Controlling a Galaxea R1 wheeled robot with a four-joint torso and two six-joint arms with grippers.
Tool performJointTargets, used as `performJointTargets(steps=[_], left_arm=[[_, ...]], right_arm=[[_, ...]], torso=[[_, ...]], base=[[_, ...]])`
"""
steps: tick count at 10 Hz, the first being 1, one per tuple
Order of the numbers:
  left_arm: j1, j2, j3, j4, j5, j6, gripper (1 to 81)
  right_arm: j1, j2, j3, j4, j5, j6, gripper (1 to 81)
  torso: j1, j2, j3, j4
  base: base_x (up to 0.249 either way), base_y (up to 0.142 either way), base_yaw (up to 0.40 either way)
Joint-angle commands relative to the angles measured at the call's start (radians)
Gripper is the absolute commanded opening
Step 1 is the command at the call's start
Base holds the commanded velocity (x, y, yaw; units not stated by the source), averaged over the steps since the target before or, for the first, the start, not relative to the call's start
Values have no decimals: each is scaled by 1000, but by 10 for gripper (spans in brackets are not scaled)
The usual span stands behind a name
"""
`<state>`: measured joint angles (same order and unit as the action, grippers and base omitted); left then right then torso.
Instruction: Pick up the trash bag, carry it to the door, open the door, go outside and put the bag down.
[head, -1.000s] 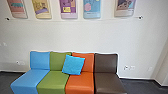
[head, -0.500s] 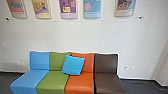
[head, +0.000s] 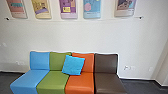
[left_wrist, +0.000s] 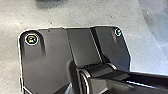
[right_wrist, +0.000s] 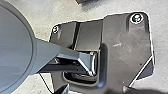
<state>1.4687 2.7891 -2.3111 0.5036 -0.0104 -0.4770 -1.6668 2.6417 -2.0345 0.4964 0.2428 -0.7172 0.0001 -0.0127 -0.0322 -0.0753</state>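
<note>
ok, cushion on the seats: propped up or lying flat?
Propped up, slightly askew: the blue cushion leans on the green backrest and the orange backrest, broad face showing.

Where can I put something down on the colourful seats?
There's room on the blue seat, beside the green seat, and on the brown seat, beside the orange seat. It's crowded where the cushion leans across the green backrest and orange backrest.
</note>
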Motion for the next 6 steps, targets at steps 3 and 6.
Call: performJointTargets(steps=[3, 6], left_arm=[[-57, -245, 316, -55, 29, -9, 811], [-109, -325, 351, -186, 30, -9, 811]], right_arm=[[34, -312, 419, -3, -76, 2, 811], [38, -398, 488, 1, -68, 35, 811]], torso=[[77, -120, -63, 0], [133, -214, -154, 0]], base=[[0, 0, 0], [0, 0, 0]])
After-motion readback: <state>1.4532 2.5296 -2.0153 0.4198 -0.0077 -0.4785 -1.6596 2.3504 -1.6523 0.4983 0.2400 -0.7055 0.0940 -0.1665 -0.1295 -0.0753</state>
